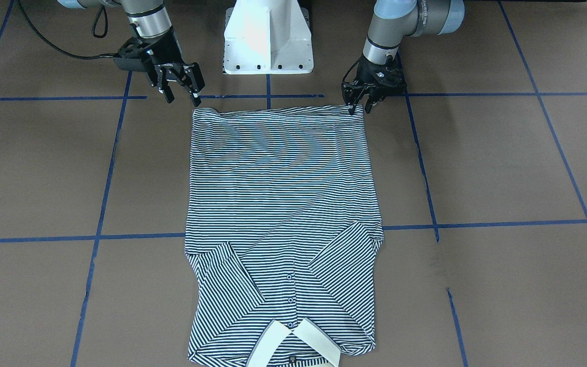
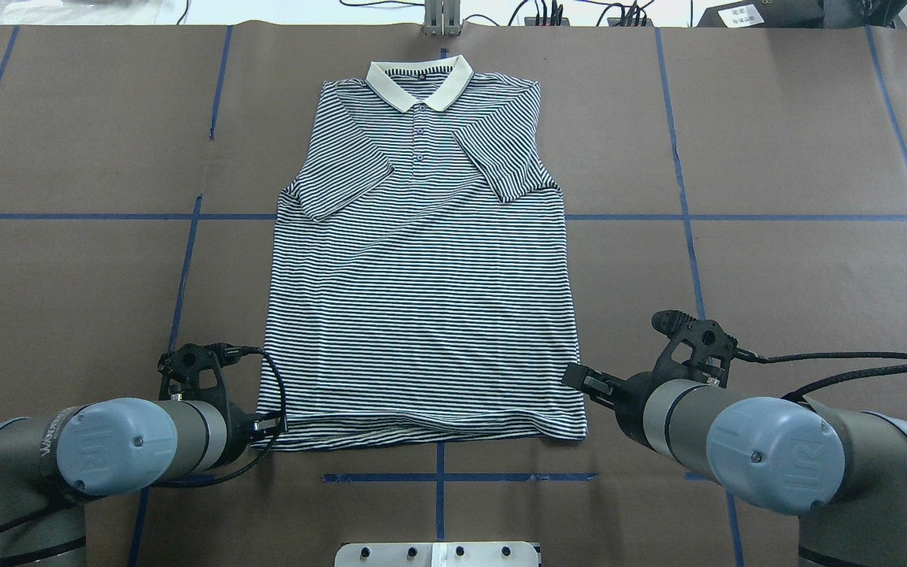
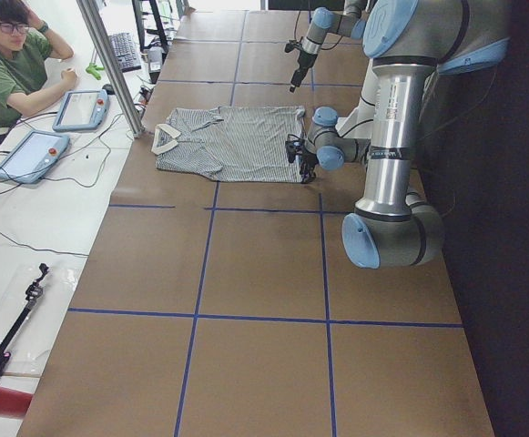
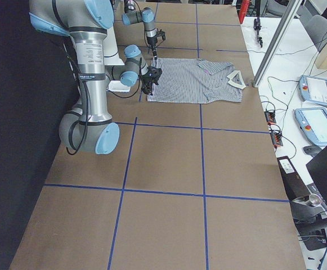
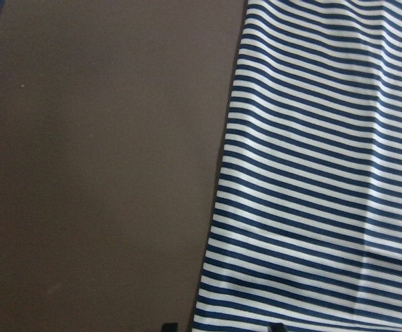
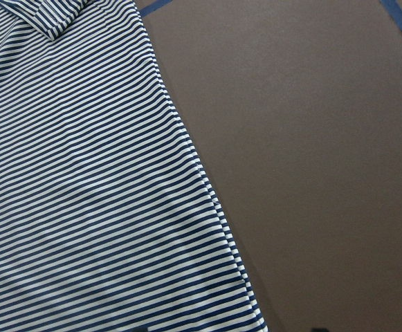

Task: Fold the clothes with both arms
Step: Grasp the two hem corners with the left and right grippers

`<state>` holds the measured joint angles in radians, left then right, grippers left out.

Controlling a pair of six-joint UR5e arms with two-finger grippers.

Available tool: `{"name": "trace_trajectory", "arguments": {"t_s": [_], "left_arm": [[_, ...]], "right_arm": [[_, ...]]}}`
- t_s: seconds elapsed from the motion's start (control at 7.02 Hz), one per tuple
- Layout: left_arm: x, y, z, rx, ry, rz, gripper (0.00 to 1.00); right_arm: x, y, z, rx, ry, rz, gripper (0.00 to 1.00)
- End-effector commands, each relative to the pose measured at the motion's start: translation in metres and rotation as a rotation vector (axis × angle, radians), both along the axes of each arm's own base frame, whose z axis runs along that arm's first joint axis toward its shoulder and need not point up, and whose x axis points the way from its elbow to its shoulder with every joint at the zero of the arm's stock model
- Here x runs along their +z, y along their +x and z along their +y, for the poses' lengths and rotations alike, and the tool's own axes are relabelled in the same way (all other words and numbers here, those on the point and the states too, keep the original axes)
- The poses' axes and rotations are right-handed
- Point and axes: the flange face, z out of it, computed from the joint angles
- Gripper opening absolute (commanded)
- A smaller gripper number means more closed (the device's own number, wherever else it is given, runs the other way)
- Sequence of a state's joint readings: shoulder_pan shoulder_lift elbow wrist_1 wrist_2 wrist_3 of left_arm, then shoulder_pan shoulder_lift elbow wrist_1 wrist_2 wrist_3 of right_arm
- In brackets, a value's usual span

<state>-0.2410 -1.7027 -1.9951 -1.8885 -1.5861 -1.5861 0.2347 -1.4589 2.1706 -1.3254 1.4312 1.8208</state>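
1. The left pincer (image 1: 358,108) is narrowly parted. Its tips are down at the corner of the shirt (image 1: 278,178) on the robot's left, at the hem (image 1: 278,111). In the left wrist view the striped edge runs between the two tips. No closed hold on the cloth is seen.
2. The right pincer (image 1: 184,98) is spread wide and tilted. Its tips are just beside the opposite hem corner and hold nothing. They are raised and do not touch the cloth.
3. The left arm (image 1: 410,20) and the right arm (image 1: 145,20) reach in from either side of the white base (image 1: 268,41), and black cables trail from both.
4. The shirt lies flat and front up on the counter (image 1: 477,163), centred between the arms. Its hem is nearest the robot and the cream collar (image 1: 293,344) is at the far end.
5. Both sleeves (image 1: 227,285) are folded inward across the chest, on either side of the row of dark buttons (image 1: 290,300). The body shows only slight ripples near the hem.
6. The counter is brown and is marked into squares by blue tape lines (image 1: 502,94). One line passes under the shirt at sleeve level.
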Motion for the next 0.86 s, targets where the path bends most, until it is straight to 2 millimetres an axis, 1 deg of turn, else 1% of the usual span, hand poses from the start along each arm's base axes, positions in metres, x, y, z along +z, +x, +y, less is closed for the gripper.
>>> {"name": "trace_trajectory", "arguments": {"t_s": [0.0, 0.14, 0.29, 0.43, 0.57, 0.71], "left_arm": [[0.0031, 0.0027, 0.002, 0.005, -0.001, -0.005, 0.53], [0.0031, 0.0027, 0.002, 0.005, -0.001, -0.005, 0.48], [0.0031, 0.0027, 0.002, 0.005, -0.001, -0.005, 0.38], [0.0008, 0.003, 0.0019, 0.004, -0.001, -0.001, 0.1], [0.0001, 0.0026, 0.002, 0.005, 0.0, 0.0, 0.0], [-0.0018, 0.0011, 0.0023, 0.007, 0.003, 0.003, 0.0]], "right_arm": [[0.0014, 0.0004, 0.0001, 0.0, -0.001, 0.003, 0.84], [0.0014, 0.0005, 0.0, 0.001, 0.0, 0.003, 0.84], [0.0021, 0.0, 0.0, 0.0, -0.001, 0.004, 0.84], [0.0029, 0.0002, 0.0, 0.0, -0.001, 0.006, 0.84], [0.0029, 0.0002, 0.0, 0.0, -0.001, 0.006, 0.84], [0.0062, -0.0022, 0.0002, -0.001, -0.004, 0.013, 0.83]]}}
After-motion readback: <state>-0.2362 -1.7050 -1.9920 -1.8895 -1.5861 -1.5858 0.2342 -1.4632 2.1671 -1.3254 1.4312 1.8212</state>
